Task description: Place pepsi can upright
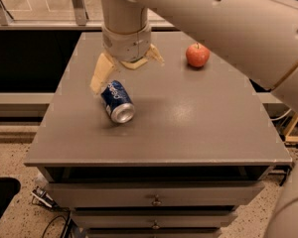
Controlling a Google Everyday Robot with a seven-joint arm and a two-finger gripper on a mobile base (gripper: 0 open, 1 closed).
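The pepsi can (117,101) lies sideways on the counter (188,128).
The end effector (126,73) hovers over its far end, fingers (102,73) spread.

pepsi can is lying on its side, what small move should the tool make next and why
Probably lower the tool a little so its open fingers straddle the pepsi can. The can lies on its side on the table, silver end toward the camera; the tool hangs just above its far end, one finger beside it, nothing gripped yet.

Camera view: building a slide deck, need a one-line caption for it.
Gripper, fingers open, poised over the pepsi can lying on its side on the table; an apple sits behind.
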